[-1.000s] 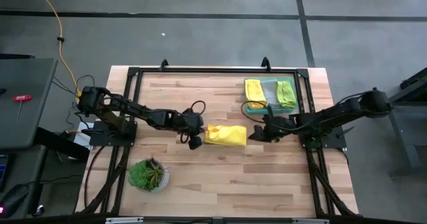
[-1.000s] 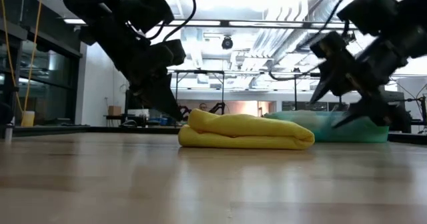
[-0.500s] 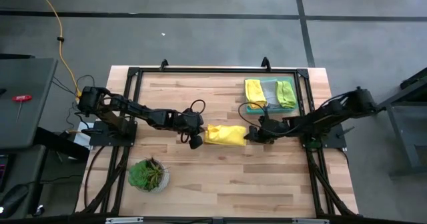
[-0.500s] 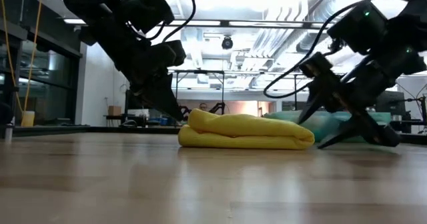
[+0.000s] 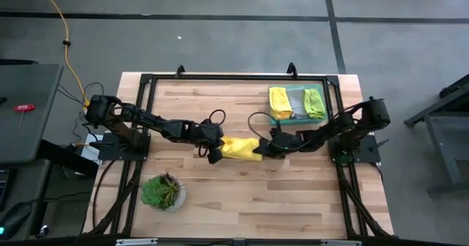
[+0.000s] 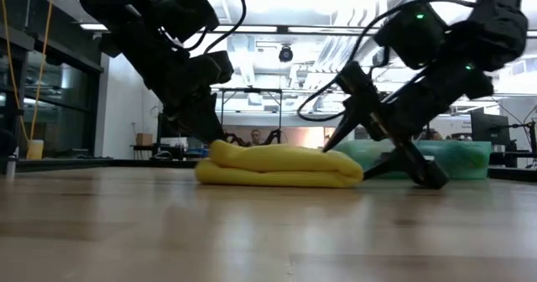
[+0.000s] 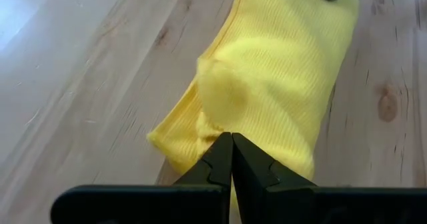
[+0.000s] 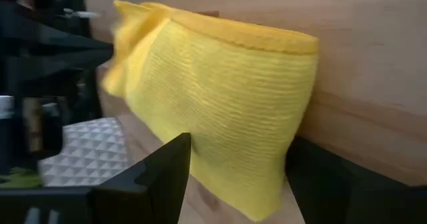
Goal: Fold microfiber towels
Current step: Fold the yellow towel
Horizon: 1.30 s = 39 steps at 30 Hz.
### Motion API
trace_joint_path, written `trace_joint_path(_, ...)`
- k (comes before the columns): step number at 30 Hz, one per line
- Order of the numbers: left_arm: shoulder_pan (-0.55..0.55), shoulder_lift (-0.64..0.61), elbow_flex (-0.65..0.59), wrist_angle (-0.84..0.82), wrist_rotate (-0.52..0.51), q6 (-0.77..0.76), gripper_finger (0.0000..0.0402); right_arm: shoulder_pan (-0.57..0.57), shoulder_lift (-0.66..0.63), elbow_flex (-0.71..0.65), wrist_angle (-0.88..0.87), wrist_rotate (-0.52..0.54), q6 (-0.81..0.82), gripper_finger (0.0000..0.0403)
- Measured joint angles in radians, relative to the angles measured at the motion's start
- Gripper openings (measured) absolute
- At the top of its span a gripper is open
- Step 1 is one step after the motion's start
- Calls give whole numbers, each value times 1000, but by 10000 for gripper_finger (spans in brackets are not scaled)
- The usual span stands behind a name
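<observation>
the room behind was a large hall with a bright ceiling of pipes and ducts, glass walls on one side and a grey floor crossed by dark lines. the worktop (image 5: 242, 195) was made of pale wooden planks with a black metal frame around it. a small potted plant (image 5: 162, 191) stood near its front corner on the left arm's side. a green tray (image 5: 299, 118) lay at the far side, near the right arm, and carried folded towels: a yellow one (image 5: 279, 100), a pale one (image 5: 294, 97) and a lime green one (image 5: 314, 102), side by side.

the folded yellow towel (image 5: 239, 148) lay on the middle of the worktop, between the two arms. in the low view it was a thick, flat bundle (image 6: 281, 165) resting on the wood.

the left gripper (image 5: 214, 154) was at the end of the towel nearest the left arm. in its wrist view its fingers (image 7: 220, 161) were pressed together, their tips at the edge of the yellow cloth (image 7: 267, 77); i could not tell whether any cloth was pinched between them.

the right gripper (image 5: 262, 149) was at the opposite end of the towel. its fingers (image 8: 157, 177) were spread apart, with the end of the towel (image 8: 220, 111) between them, and the lower finger lay on the worktop in the low view (image 6: 394, 148).
</observation>
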Motion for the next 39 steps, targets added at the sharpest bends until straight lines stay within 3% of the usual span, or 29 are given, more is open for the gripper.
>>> trace_joint_path(3, 0, 0, 0, -5, 0, 0, 0, 0, 27, 50, -67, 7, -4, 221)
trace_joint_path(6, -1, 0, 0, -15, -1, 6, 0, 0, 39, 73, -109, 9, -5, 192)
trace_joint_path(10, 4, -10, 0, -72, 9, 44, 0, -2, 36, 78, -125, 5, -13, 96)
trace_joint_path(13, 32, -94, -1, -136, 17, 90, 0, -2, 20, 76, -133, 3, -62, 18)
trace_joint_path(16, 75, -214, -1, -182, 9, 134, 0, -20, -29, 71, -197, -18, -109, 17)
trace_joint_path(22, 150, -502, 0, -171, -52, 160, 0, -87, -271, 76, -365, -106, -285, 4)
trace_joint_path(25, 172, -600, 0, -171, -89, 169, 0, -140, -406, 144, -581, -191, -416, 3)
trace_joint_path(29, 192, -660, 0, -184, -110, 176, 0, -219, -511, 349, -1042, -308, -692, 2)
trace_joint_path(34, 196, -646, 0, -187, -113, 156, 0, -339, -507, 683, -1623, -388, -1208, 1)
trace_joint_path(39, 190, -580, 0, -185, -72, 106, 0, -451, -442, 941, -2017, -363, -1674, 1)
